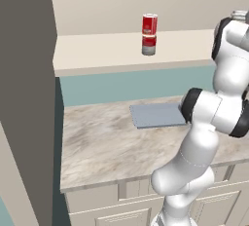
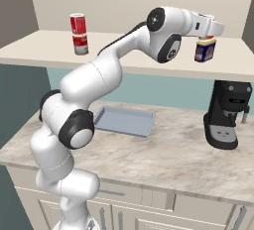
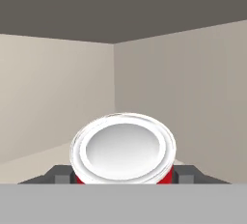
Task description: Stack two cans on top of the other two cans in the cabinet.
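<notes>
Hand (image 2: 205,39) clamped on can (image 2: 205,50) by its sides, near shelf's (image 2: 149,61) right end; rigid, light, slick metal.

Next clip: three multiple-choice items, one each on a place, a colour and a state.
1. The tray lies:
A on the counter
B on the cabinet shelf
C on the coffee machine

2. The lower can under the pincer is:
A green
B dark blue
C white

3. The pincer is:
A open, holding nothing
B shut on the tray
C shut on a red can

Key: 1 A, the tray lies flat on the marbled counter. 2 B, its side shows blue. 3 C, the fingers flank the red can.
</notes>
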